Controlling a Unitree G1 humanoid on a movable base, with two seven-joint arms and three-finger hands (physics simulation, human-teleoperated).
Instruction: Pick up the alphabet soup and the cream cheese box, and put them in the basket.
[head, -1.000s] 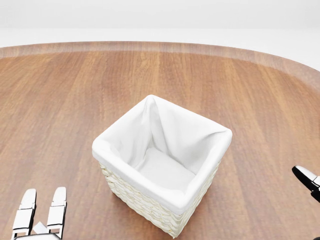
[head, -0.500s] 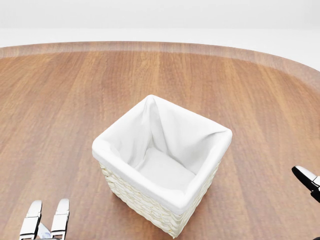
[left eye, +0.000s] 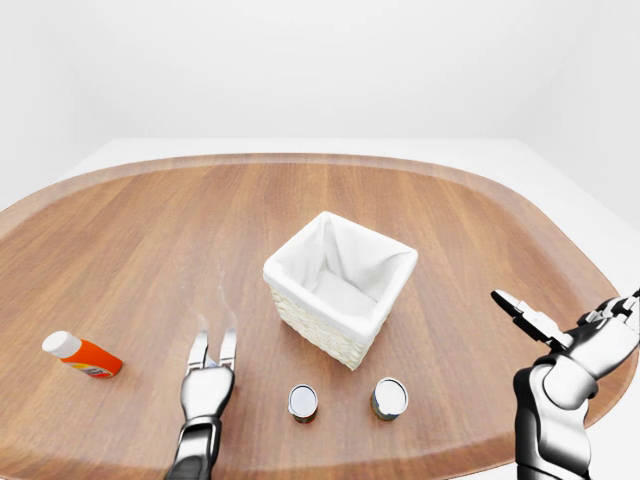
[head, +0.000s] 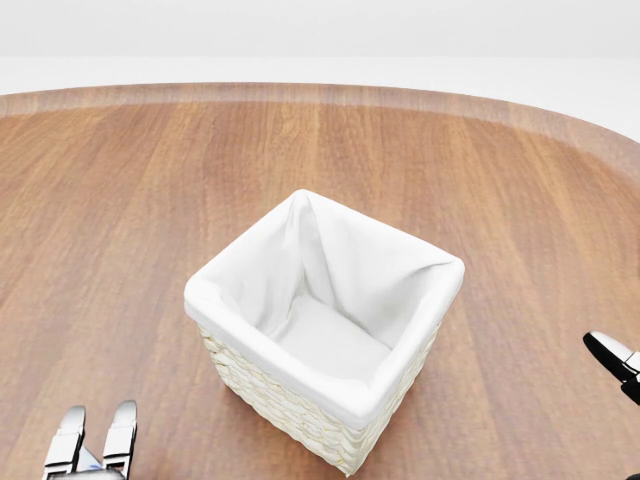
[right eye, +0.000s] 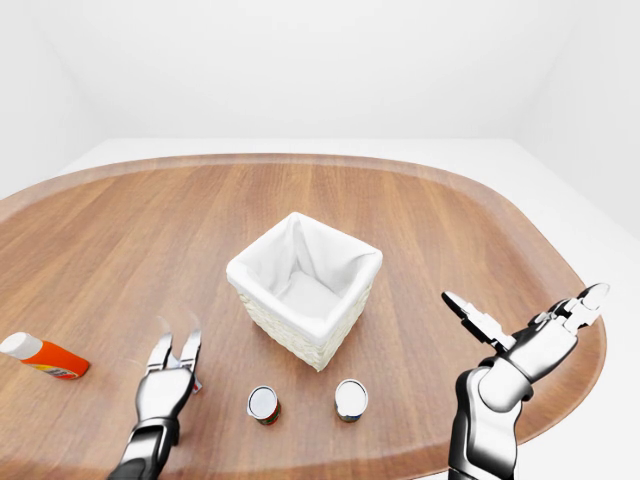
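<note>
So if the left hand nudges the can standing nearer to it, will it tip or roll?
The left can stands upright on its flat base on the table, so a low push probably slides it. A high push could topple it, and its round body would then likely roll. It looks rigid and smooth, perhaps slippery for the left hand.

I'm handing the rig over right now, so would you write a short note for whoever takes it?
Left hand: open, empty, low over the table.
Right hand: open, empty, raised at the right.
Basket: mid-table, nothing inside.
Two cans stand upright just below the basket in the left-eye view; labels unreadable, so which is the soup is unclear. What is likely the cream cheese box is partly in view under the left hand's fingers.
Done: nothing. Left: both picks.
</note>
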